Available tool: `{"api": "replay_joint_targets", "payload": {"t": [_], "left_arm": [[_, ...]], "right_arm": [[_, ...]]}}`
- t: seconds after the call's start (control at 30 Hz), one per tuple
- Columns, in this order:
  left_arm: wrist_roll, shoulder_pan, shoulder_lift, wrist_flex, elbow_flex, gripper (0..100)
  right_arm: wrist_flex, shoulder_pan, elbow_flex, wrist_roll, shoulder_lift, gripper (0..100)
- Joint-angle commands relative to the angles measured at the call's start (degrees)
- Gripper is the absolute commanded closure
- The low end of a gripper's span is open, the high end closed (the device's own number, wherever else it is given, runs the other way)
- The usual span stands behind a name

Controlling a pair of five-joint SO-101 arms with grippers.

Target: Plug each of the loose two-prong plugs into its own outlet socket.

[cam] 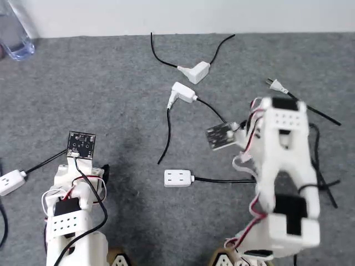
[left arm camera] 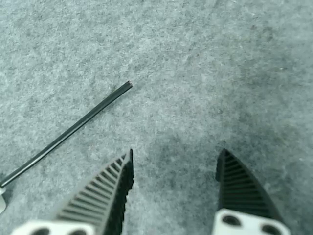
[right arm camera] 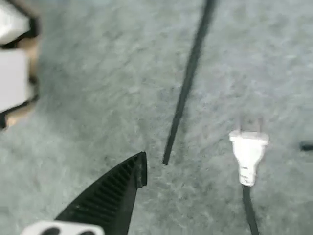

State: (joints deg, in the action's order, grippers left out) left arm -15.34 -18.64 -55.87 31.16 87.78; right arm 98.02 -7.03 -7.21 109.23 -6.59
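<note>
Worktop (cam: 111,94): a grey, carpet-like surface. The cords lie loose and mostly spread out, probably so that each can be picked up singly.
Right arm (cam: 283,160): stretched up the right half of the high view, over the cords. It looks placed for a first pickup.
Left arm (cam: 75,205): folded low at lower left, near the left-edge socket, likely placed to steady a socket.
Right jaws: one ribbed finger (right arm camera: 117,196) has bare carpet beside it where its mate would close, so I judge them wide open. They hold nothing.
Left jaws: well apart, with both fingers (left arm camera: 107,191) over bare carpet and touching nothing. A black cord end (left arm camera: 73,129) lies near.
Strip socket (cam: 178,178): lower centre, slots unfilled.
Left-edge socket (cam: 11,182): also unfilled.
Angled connectors (cam: 183,92): two white ones at upper centre; I cannot tell whether they are plugs or sockets.
Two-prong plug (right arm camera: 248,152): flat on the carpet ahead of the right jaws, unplugged.
Second plug (cam: 275,85): upper right, loose.
</note>
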Motion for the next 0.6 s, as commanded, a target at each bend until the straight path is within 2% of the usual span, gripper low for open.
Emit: {"api": "replay_joint_targets", "payload": {"t": [0.0, 0.13, 0.4, 0.57], "left_arm": [[-0.7, 0.2, -0.8, -1.4, -0.2, 74], [-0.7, 0.2, -0.8, -1.4, -0.2, 74], [-0.7, 0.2, -0.8, -1.4, -0.2, 74], [-0.7, 0.2, -0.8, -1.4, -0.2, 74]], "right_arm": [[4.4, -1.4, 8.4, 4.5, -6.5, 46.2], [3.5, -1.2, 9.6, 4.7, -12.0, 48.1], [-1.5, -2.0, 9.7, 4.7, -16.3, 70.5], [-3.6, -2.1, 9.7, 4.7, -16.1, 68.9]]}}
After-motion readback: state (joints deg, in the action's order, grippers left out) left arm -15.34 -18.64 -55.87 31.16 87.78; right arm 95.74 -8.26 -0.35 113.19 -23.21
